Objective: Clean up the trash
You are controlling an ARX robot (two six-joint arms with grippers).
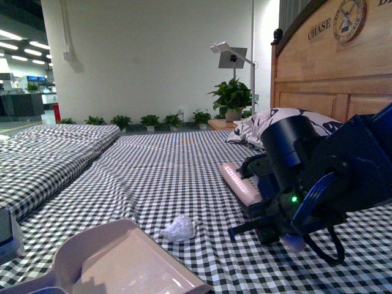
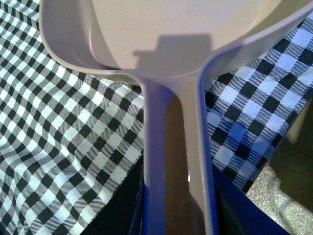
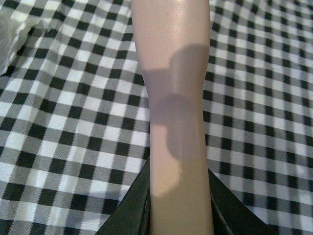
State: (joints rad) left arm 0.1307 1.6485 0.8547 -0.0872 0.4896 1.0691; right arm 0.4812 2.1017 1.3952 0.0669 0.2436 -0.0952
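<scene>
Trash (image 1: pixel 179 228) – small crumpled white wad on checkered bedsheet (image 1: pixel 153 171), just beyond far edge of dustpan (image 1: pixel 128 260), apart from it. Left gripper (image 2: pixel 178 215) closed on dustpan handle (image 2: pixel 177 147), pan lying on sheet. Right gripper (image 3: pixel 180 205) clamped on brush handle (image 3: pixel 173 98); brush head (image 1: pixel 241 184) right of dustpan, on sheet, well apart from trash. Patterned pillow (image 1: pixel 275 122) far behind brush – against wooden headboard (image 1: pixel 331 67).
</scene>
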